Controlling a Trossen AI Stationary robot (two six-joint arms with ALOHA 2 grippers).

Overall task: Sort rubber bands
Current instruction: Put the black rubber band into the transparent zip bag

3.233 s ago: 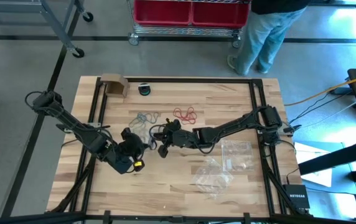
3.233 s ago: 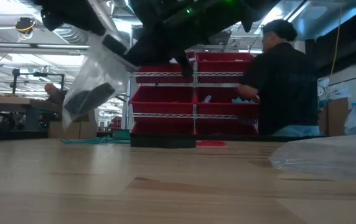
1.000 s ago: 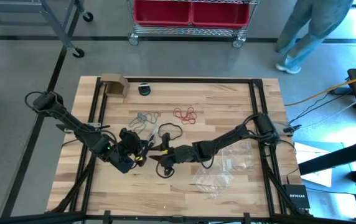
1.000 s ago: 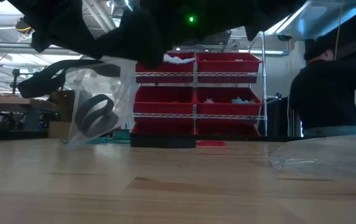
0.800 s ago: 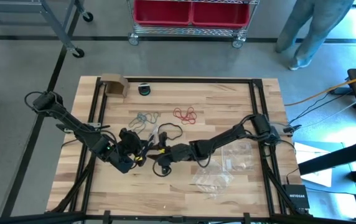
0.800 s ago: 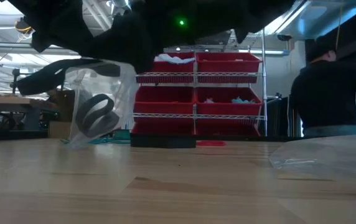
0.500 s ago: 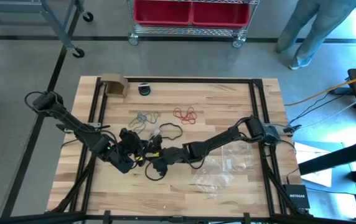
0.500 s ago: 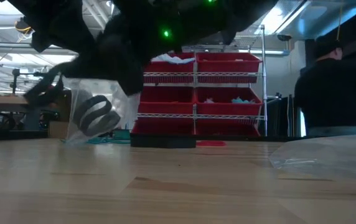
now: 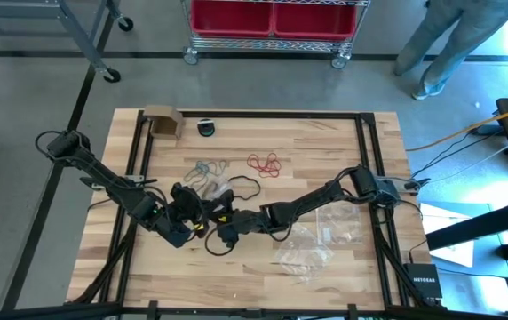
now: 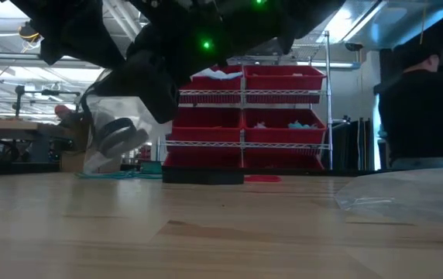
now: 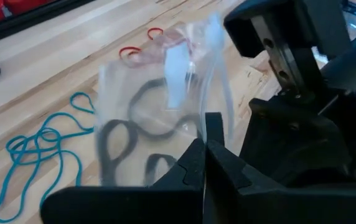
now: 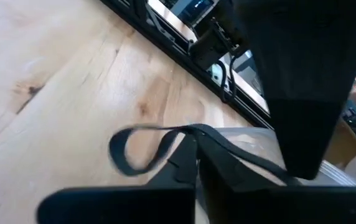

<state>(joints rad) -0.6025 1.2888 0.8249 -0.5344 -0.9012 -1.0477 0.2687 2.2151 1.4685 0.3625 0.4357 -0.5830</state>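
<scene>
A clear zip bag [image 11: 159,118] with black rubber bands [image 11: 119,146] inside hangs above the table's middle; my left gripper [image 11: 205,134] is shut on it. My right gripper [image 12: 196,158] is right beside that bag [image 10: 113,136], shut on a black rubber band [image 12: 134,149]. Both grippers meet left of centre in the high view, left [image 9: 204,217] and right [image 9: 221,224]. Teal rubber bands [image 9: 205,169], red rubber bands [image 9: 265,164] and a loose black band [image 9: 242,186] lie on the table beyond them. My left gripper pinches the bag's edge [image 11: 198,118] between its two fingers. The fingers slant down from the table's left side. The bag hangs upright, lifted clear of the table. My right gripper pinches a black band's strand [image 12: 187,134] between its two fingers. One loop [image 12: 128,152] of it sticks out past the fingertips, clear of the table. The rest runs off toward the bag's plastic [image 12: 259,140].
Two more clear bags [image 9: 338,222] [image 9: 303,253] lie on the table's right half. A cardboard piece [image 9: 163,121] and a dark round object [image 9: 206,127] sit at the far edge. A person [image 9: 454,36] stands beyond the table.
My right gripper has gone toward the table's left and near edges, up to the bag that my left gripper holds. In the low view the long black arc beside the bag has been drawn in, and the bag has tipped a little.
</scene>
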